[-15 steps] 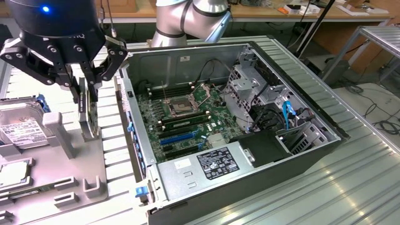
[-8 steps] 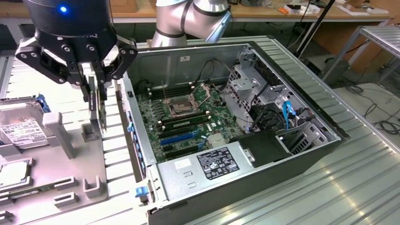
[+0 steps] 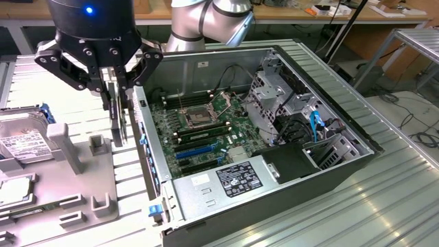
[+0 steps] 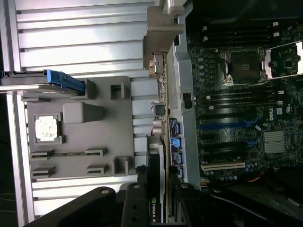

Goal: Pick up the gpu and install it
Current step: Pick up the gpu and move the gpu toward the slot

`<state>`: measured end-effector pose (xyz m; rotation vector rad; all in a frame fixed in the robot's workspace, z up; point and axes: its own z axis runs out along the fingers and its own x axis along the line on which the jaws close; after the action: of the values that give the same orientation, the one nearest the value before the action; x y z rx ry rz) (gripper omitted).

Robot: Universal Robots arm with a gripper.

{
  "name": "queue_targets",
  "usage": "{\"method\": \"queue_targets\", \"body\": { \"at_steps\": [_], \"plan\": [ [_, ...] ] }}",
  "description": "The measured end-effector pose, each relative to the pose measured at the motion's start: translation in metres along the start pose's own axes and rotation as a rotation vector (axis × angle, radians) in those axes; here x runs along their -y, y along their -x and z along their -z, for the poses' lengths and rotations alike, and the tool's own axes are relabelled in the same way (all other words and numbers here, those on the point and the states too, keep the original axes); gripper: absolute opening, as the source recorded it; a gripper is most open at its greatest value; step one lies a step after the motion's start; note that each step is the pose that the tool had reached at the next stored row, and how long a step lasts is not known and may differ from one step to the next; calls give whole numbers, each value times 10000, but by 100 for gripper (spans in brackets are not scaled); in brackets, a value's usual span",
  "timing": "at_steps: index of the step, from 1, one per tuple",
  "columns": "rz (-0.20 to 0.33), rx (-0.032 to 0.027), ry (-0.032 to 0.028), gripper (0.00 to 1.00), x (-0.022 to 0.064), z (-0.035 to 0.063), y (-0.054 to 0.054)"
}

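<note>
Jaws of the one black gripper are clamped on the one gpu, a thin dark card held on its edge. It hangs just beside the outer wall of the one open computer case, between this wall and the one grey tray. The tray is matte plastic with raised blocks and carries a silver hard drive with a white label. The wrist view adds a green NVIDIA mark on the card, the green motherboard with blue slots, and the ribbed metal tabletop.
</note>
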<state>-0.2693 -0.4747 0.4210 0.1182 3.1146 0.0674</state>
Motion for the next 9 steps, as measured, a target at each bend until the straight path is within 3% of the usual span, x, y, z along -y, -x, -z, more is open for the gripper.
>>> {"method": "queue_targets", "body": {
  "at_steps": [9],
  "plan": [
    [1,1,1,27,-12,-5,165]
  ]
}}
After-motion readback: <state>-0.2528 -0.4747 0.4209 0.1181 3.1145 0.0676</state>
